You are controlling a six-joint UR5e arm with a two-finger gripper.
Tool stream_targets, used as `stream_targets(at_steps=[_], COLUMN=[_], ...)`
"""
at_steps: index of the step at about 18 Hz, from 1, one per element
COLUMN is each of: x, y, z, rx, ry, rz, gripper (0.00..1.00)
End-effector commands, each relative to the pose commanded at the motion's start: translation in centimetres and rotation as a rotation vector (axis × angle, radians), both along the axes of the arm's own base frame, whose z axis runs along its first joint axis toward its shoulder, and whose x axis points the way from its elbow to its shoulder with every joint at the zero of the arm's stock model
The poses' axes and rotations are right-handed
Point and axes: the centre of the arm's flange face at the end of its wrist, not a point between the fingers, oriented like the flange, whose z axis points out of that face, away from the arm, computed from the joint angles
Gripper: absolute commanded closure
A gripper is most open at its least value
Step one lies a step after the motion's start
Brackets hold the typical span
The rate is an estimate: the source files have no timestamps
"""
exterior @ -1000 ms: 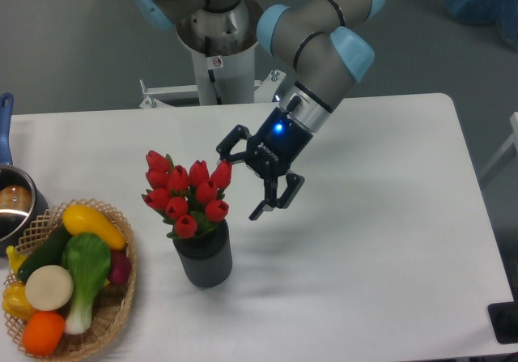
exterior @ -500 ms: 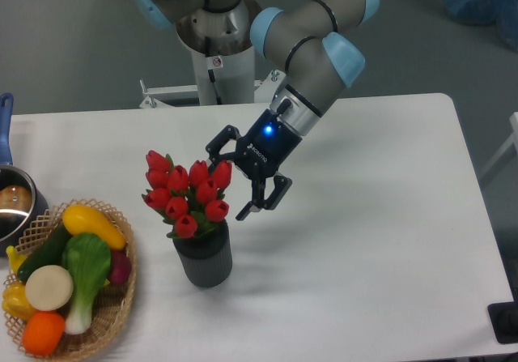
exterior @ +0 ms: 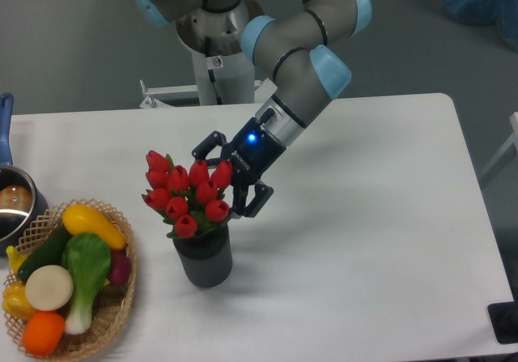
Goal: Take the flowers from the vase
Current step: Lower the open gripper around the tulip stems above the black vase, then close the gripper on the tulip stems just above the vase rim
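Arm angled down-left, gripper (exterior: 225, 178) spread wide, fingers flanking the right side of the tulip bunch (exterior: 188, 192) in the vase (exterior: 204, 257).

Red flowers (exterior: 188, 193), ribbed dark grey vase (exterior: 205, 260).

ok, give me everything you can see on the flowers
The flowers are a tight bunch of red tulip buds with a few green leaves, plastic-looking. They stand upright in the dark ribbed vase, leaning slightly left, stems hidden inside. The open gripper is at their right edge, one finger behind the top buds, one beside the lower ones; contact can't be confirmed. They are not lifted yet.
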Motion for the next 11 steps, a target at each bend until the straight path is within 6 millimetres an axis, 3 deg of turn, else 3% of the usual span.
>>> stream_targets(at_steps=[11], x=[-0.03], y=[0.27], z=[-0.20], rx=[0.030], ry=[-0.032], rz=[-0.005], gripper=[0.00])
